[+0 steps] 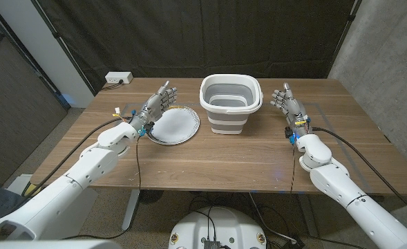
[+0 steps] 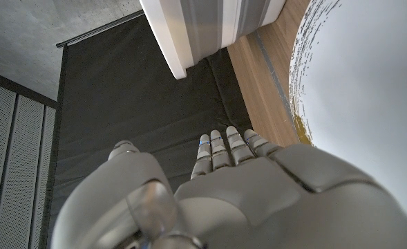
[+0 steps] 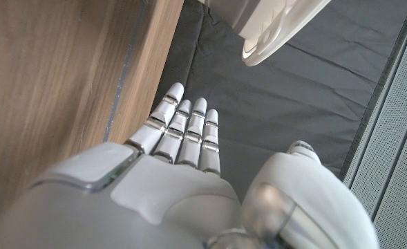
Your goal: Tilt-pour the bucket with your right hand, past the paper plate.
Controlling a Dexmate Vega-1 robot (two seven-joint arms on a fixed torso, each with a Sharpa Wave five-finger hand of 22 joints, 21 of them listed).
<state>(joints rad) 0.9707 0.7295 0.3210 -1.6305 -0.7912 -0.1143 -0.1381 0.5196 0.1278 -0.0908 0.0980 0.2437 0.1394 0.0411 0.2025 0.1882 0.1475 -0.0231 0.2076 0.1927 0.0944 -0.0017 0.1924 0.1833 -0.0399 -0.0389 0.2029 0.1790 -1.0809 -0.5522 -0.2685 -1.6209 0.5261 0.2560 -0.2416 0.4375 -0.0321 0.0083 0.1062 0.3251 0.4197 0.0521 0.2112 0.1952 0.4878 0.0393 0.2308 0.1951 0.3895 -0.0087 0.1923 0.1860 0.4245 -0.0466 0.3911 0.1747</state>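
Right hand (image 1: 287, 104) apart from bucket (image 1: 231, 104).

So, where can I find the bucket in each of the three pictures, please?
Head view: the bucket stands upright at the table's centre back, right of the paper plate.
Left wrist view: its striped wall is at the top centre.
Right wrist view: its white rim is at the top.
Shared landmark: the black curtain behind the table.

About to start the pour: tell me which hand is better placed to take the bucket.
Right. The right hand stands open beside the bucket with bare table between them. The left hand is open too, but at the paper plate, which lies between it and the bucket.
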